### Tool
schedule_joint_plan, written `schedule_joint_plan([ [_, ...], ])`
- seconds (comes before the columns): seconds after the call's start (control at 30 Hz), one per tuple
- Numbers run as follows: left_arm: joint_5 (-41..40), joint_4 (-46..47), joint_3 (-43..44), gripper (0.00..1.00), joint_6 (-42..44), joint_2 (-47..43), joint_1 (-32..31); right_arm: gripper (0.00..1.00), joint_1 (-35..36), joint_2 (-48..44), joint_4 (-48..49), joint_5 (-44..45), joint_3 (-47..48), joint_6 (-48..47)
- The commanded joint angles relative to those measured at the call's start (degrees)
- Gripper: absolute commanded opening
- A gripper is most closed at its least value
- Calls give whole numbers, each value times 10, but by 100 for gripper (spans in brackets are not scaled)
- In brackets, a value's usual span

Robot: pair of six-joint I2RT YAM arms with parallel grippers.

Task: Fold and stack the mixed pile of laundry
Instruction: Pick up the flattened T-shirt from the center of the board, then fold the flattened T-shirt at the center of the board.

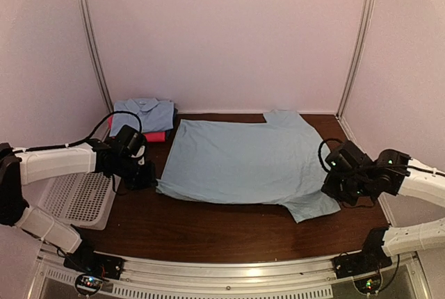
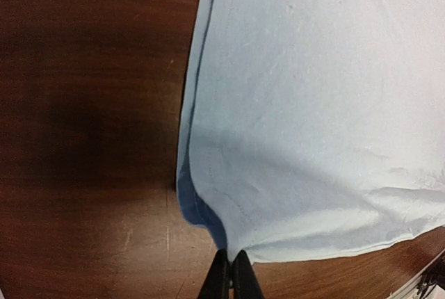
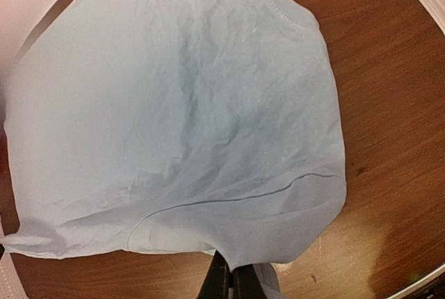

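Table: dark brown wooden table top (image 1: 208, 229) right in front of me, grain and a few pale scratches showing.
Basket: white perforated plastic basket (image 1: 80, 198) on my left, at the table's near left edge.
Cloth: magenta cloth (image 1: 154, 136) at the far left, only a strip showing.
Walls: plain pale walls (image 1: 229, 35) on three sides, thin metal corner posts (image 1: 94, 42) standing upright.
Rail: silver slotted metal rail (image 1: 229, 271) along the near edge.

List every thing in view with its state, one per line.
large shirt, unfolded, spread flat on the table.
polo, folded, resting on the magenta cloth.
magenta cloth, mostly covered by the polo.
basket, no cloth visible inside.
left gripper, jaws shut on the large shirt's hem corner.
right gripper, jaws shut on the large shirt's near sleeve.
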Motion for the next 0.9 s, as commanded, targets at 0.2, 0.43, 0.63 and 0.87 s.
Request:
schedule_joint_plan([
  [0.2,22,44,96,0,53,87,51,0,-173,67,117,-52,61,-240],
  [0.43,13,59,167,0,82,164,61,0,-252,151,177,-94,111,-332],
  [0.63,-12,45,229,0,106,221,68,0,-295,226,228,-140,138,-382],
  [0.87,-75,-2,275,0,153,244,68,0,-302,305,270,-191,158,-402],
])
